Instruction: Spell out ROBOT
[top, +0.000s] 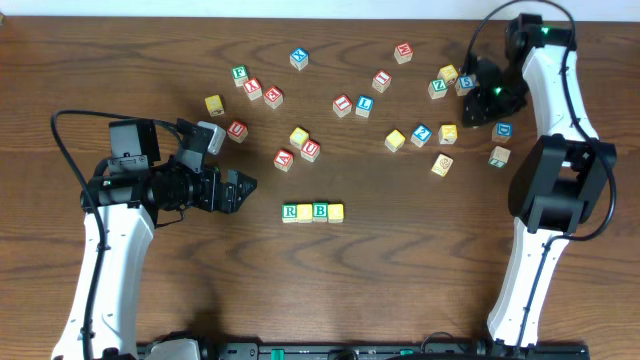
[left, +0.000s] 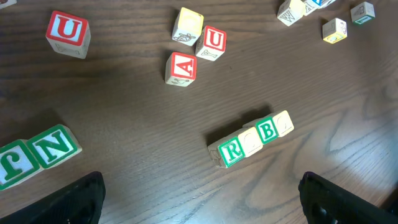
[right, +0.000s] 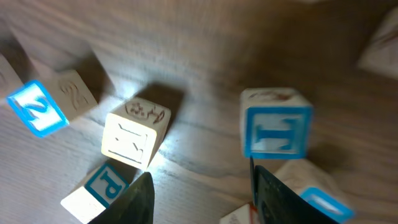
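A row of four cubes lies at the table's middle front: green R (top: 290, 212), a yellow-faced cube (top: 305, 212), green B (top: 320, 211) and another yellow-faced cube (top: 335, 211). The left wrist view shows the same row, with R (left: 232, 150) and B (left: 267, 130). My left gripper (top: 240, 188) stands wide open to the left of the row with nothing in it (left: 211, 202). My right gripper (top: 476, 92) hangs over the cubes at the back right. In its wrist view the jaws (right: 200, 180) are open with bare wood between them, and a blue-faced T cube (right: 277, 130) stands just past the right fingertip.
Loose letter cubes lie scattered across the back of the table. Red A (left: 181, 67) and red U (left: 213, 41) sit behind the row, and a green N cube (left: 59, 146) lies near my left finger. A pale cube (right: 137, 134) and a blue P cube (right: 102, 183) crowd the right gripper's left finger.
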